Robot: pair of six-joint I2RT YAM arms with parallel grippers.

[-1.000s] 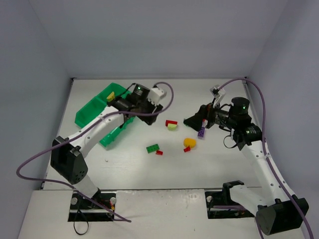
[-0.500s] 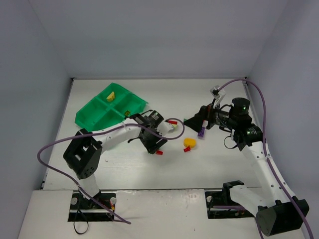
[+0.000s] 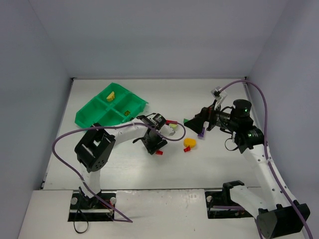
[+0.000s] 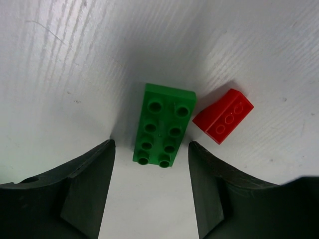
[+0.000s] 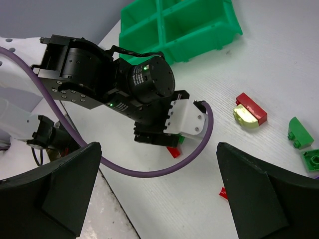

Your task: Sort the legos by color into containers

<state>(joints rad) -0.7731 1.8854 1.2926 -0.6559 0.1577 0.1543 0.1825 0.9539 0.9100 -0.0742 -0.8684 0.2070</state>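
Two sets of fingers are seen over the white table [image 3: 129,169]. The left fingers [image 4: 82,191] are pointed down and held partly apart. A green brick [image 4: 164,124] lies flat on the table between them, and neither finger is seen touching it. A small red brick [image 4: 223,115] is set just beside one of its corners. The right fingers [image 5: 55,191] are spread wide and nothing is gripped by them. The green tray [image 3: 87,119] is placed at the far left of the table, and a yellow piece [image 3: 111,96] is held in its farthest compartment. A longer red brick [image 5: 251,107] with a lime brick [image 5: 244,117] against it, a yellow brick [image 3: 189,143] and a purple brick [image 3: 201,132] are seen loose on the table between the two arms.
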